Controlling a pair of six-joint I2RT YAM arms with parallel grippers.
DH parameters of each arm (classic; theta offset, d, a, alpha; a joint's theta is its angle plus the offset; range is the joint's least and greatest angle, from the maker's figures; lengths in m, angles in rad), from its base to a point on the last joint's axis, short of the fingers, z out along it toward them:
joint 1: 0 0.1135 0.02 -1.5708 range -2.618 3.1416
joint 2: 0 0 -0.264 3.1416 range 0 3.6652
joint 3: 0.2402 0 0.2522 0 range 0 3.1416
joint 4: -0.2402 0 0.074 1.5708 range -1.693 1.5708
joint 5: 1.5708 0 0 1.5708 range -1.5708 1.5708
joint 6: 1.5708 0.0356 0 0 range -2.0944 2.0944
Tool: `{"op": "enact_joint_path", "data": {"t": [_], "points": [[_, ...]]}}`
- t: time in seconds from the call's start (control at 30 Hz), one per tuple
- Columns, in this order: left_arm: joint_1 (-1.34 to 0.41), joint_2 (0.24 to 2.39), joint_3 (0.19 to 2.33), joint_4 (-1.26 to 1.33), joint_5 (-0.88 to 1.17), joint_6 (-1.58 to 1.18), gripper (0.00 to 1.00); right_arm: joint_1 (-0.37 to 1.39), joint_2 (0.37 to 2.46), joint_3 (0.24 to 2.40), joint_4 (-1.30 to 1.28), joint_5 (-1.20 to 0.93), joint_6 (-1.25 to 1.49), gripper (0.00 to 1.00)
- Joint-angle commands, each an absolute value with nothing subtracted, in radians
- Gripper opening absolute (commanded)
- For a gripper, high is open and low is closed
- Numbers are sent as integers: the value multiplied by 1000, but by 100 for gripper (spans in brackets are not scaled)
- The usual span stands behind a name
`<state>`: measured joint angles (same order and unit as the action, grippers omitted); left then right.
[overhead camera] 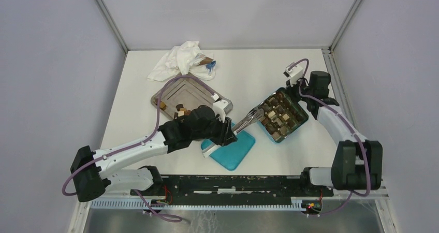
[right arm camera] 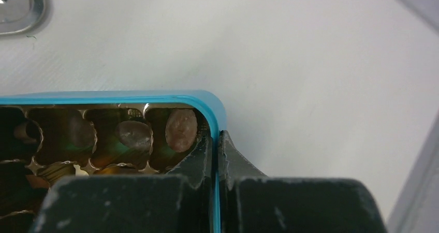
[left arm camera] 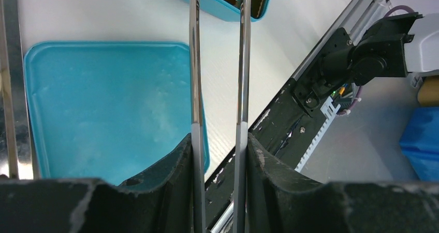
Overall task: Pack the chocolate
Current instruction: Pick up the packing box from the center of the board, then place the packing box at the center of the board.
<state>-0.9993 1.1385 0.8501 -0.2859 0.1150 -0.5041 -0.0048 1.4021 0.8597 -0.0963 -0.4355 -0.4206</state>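
Here, nearest us, the teal lid (overhead camera: 234, 149) lies flat. Above it our left gripper (left arm camera: 220, 145) pinches the tongs (left arm camera: 243, 62), tips reaching right over the teal box (overhead camera: 302, 120). Most chocolate (overhead camera: 277, 114) sits in its cells, a few pieces on the metal tray (overhead camera: 178, 88), far left. Our right gripper (right arm camera: 216, 140) clamps the box's far wall; we should lower the tips straight, clear of the rim. Open table (overhead camera: 248, 72) lies farther back.

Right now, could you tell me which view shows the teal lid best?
Left wrist: the teal lid looms large, mostly uncovered. Top external shows it partly under the left arm; right wrist misses it.
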Motion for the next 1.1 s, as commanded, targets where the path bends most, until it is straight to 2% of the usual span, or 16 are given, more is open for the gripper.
{"op": "enact_joint_path", "data": {"t": [0.0, 0.23, 0.47, 1.07], "points": [[-1042, 1120, 871, -163, 62, -454, 2, -6, 1216, 805, 78, -484, -452, 0], [-1104, 1157, 869, -85, 41, -384, 2, -5, 1099, 759, 98, -517, -457, 0], [-1170, 1235, 914, -73, 3, -327, 2, -5, 1087, 759, 80, -531, -462, 0], [-1191, 1605, 1198, -154, 15, -313, 2, -55, 1554, 994, -248, -569, -407, 3]]}}
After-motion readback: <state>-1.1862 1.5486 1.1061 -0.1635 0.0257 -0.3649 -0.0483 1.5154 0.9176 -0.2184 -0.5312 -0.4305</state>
